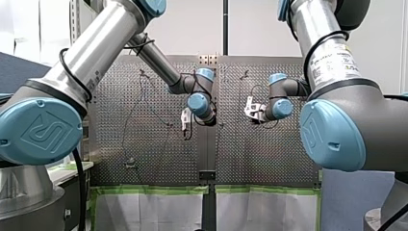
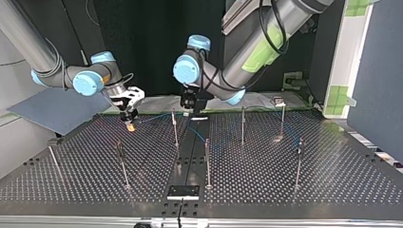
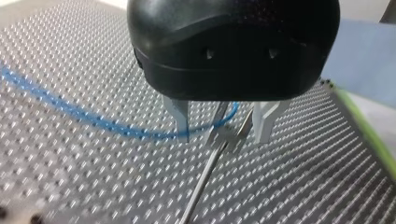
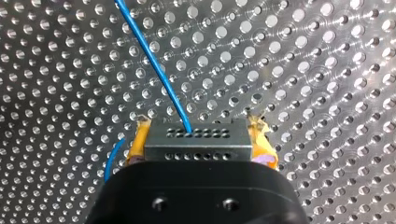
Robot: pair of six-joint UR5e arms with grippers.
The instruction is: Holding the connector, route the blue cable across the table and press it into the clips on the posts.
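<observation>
1. Blue cable point(image 4: 154, 60) runs from the connector point(image 4: 198, 145), which my right tool point(image 4: 200, 133) clamps between yellow pads.
2. Left tool point(image 3: 222, 130) open wide, holding nothing, astride the clip point(image 3: 229, 136) on a post point(image 3: 203, 179).

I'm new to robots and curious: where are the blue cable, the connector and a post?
Blue cable point(image 4: 153, 65): right wrist view, its straight run.
Connector point(image 4: 198, 145): right wrist view, its holed front face.
Post point(image 2: 207, 164): top view, mid-shaft.
</observation>
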